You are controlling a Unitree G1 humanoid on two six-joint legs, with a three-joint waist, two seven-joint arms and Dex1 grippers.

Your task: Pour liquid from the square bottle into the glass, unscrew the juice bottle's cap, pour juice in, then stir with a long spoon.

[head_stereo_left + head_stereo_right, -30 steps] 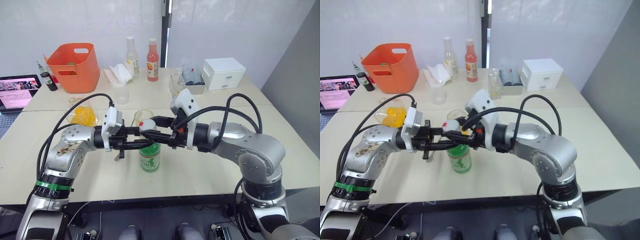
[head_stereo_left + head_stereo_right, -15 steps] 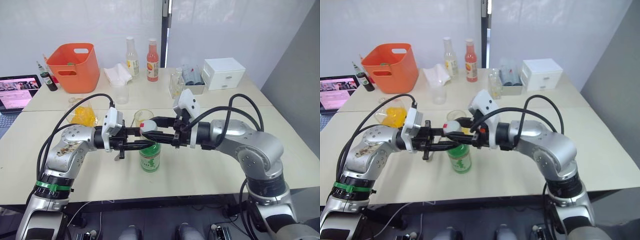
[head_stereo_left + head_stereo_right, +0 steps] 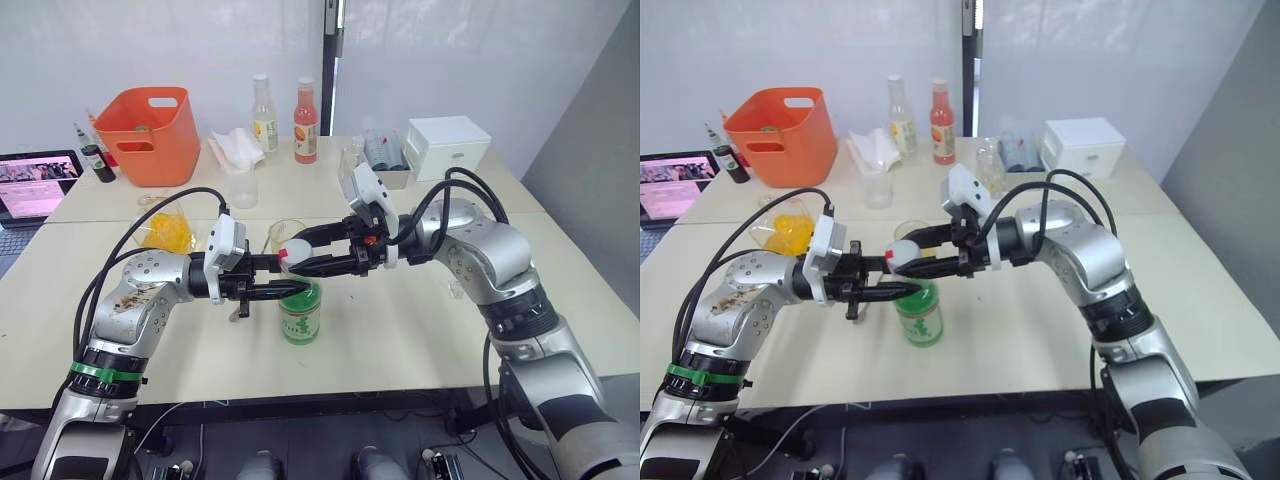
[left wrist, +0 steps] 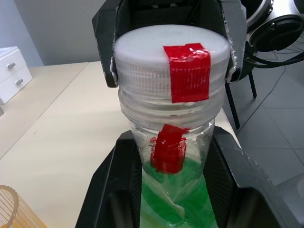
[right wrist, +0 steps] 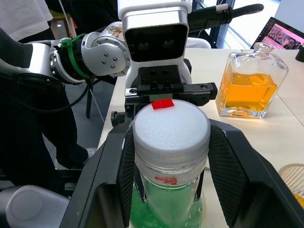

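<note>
At frame centre, left gripper [image 3: 292, 289] clamped the bottle [image 3: 300, 312] neck; right gripper [image 3: 300, 259] gripped the cap [image 3: 291, 254]; right elbow had risen.

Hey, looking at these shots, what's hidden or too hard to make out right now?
- Clear cylindrical drinking glass: eye views, lower half behind the two tools and the white red-taped screw cap.
- Tall green juice bottle: neck covered by the left tool; label lettering too small to read.
- Squat square bottle of orange liquid: eye views, partly behind the left arm's cables.
- Laptop: cut by the picture's edge.
</note>
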